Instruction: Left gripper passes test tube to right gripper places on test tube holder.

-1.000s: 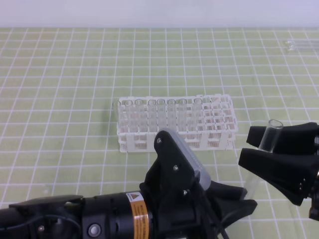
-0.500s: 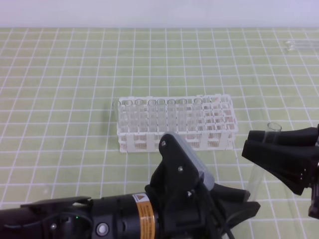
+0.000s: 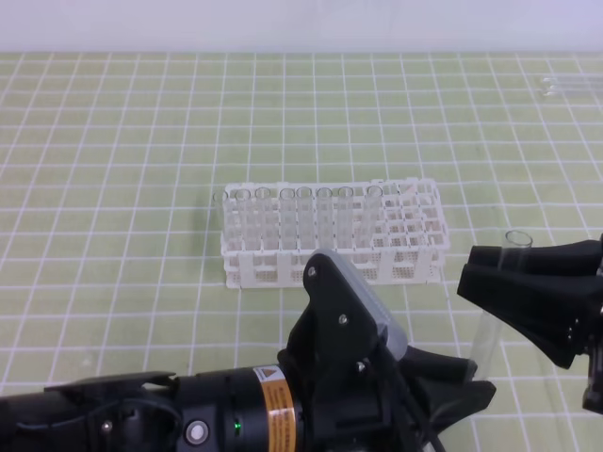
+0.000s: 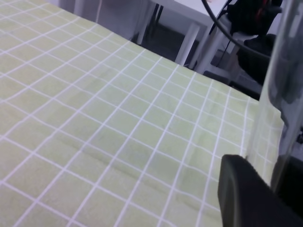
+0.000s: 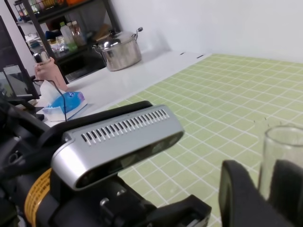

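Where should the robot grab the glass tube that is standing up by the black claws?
Near its open top, on the upper part of the test tube. It stands upright, so the right gripper should come level from the side, one finger each side.

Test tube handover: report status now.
Right tool shut on test tube, tube upright. Left tool low, shut on the tube's lower end. Test tube holder beyond, right cells free; nothing between.

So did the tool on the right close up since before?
Yes. The right tool was wide apart around the test tube; now its fingers are shut on it, beside the unmoved test tube holder.
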